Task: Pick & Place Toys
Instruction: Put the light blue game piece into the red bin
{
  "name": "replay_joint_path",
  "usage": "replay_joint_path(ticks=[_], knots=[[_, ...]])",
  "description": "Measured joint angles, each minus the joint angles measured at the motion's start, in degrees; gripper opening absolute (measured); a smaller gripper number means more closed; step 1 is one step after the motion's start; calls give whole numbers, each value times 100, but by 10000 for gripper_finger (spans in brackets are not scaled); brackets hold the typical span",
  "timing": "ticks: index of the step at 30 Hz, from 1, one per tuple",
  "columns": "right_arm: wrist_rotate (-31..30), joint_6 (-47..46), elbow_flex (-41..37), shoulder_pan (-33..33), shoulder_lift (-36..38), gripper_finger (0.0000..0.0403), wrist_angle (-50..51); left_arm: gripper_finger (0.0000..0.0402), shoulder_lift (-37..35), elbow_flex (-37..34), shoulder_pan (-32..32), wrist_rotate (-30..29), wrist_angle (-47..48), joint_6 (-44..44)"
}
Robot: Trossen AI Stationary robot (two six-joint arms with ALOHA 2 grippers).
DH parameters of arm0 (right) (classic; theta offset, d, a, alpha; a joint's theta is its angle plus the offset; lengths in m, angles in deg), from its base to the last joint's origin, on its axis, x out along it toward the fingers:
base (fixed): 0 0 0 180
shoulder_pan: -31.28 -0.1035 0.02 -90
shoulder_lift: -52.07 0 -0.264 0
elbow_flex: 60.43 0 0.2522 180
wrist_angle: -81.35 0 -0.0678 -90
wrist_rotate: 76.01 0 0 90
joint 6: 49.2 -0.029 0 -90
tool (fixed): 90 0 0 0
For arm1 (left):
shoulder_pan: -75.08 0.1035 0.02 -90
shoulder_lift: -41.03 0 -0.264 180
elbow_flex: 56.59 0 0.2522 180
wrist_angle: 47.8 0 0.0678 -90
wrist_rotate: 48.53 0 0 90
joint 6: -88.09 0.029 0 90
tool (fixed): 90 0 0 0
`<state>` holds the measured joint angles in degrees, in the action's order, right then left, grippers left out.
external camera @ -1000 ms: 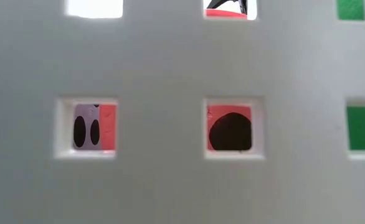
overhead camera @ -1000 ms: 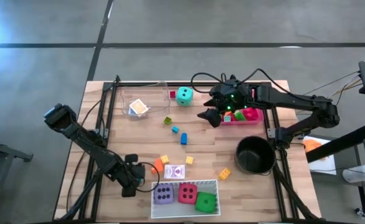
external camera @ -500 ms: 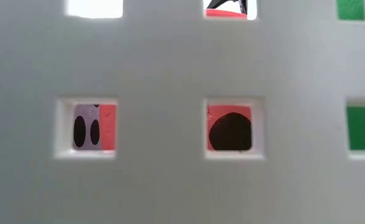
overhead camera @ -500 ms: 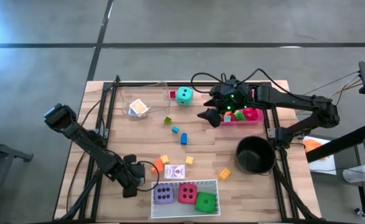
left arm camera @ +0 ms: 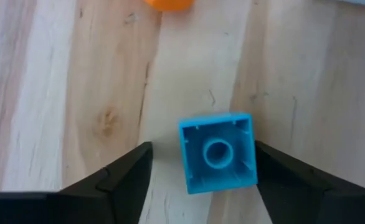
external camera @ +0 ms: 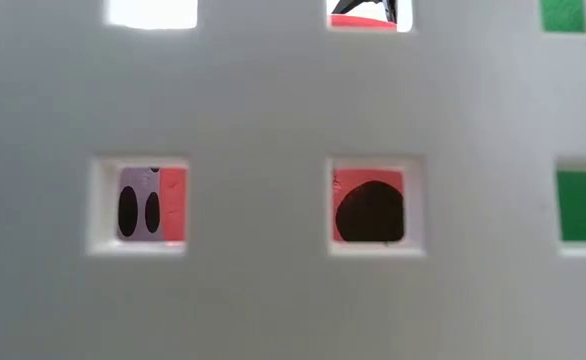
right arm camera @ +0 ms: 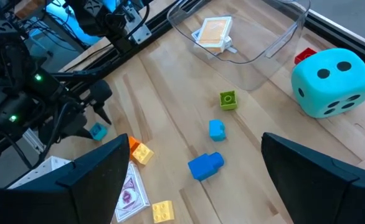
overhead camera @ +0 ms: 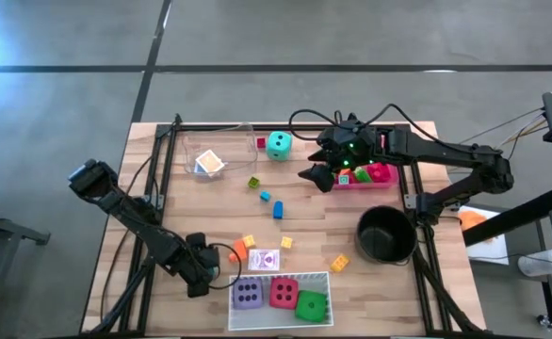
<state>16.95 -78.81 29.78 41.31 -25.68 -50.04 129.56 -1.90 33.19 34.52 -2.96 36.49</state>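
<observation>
From above, the left gripper [overhead camera: 210,273] sits at the table's 7 o'clock, just beside the white tray [overhead camera: 281,323]. Low view's blocked by tray wall, probably. Left wrist: jaws apart, light-blue block [left arm camera: 218,152] lying loose between them. Right gripper [overhead camera: 317,174] gapes wide by the teal die [right arm camera: 329,82].

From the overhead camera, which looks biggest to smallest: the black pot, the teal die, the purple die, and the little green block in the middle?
1. Black pot, clearly largest.
2. Teal die and purple die: look about alike, so no ranking between them.
3. Green block, smallest by far.
</observation>
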Motion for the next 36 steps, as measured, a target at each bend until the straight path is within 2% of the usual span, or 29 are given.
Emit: replay_joint_path(ticks=[5,10,17,24,29,33,36], knots=[[2,0,0,0,0,356,2,205,15,4,4,-50,34,-284],[2,0,0,0,-2,356,2,133,0,4,4,-11,-23,-386],[2,2,0,-2,-2,356,2,134,-251,72,-2,105,44,-428],[0,2,0,0,-2,356,2,134,-1260,207,4,-220,1259,-1342],[0,2,0,0,-2,356,2,134,-2238,531,206,-952,2390,-2827],[0,2,0,-1,-2,356,2,134,-2776,924,733,-1671,3271,-4428],[0,3,0,0,-2,356,2,134,-2938,1135,1201,-1936,3743,-4967]])
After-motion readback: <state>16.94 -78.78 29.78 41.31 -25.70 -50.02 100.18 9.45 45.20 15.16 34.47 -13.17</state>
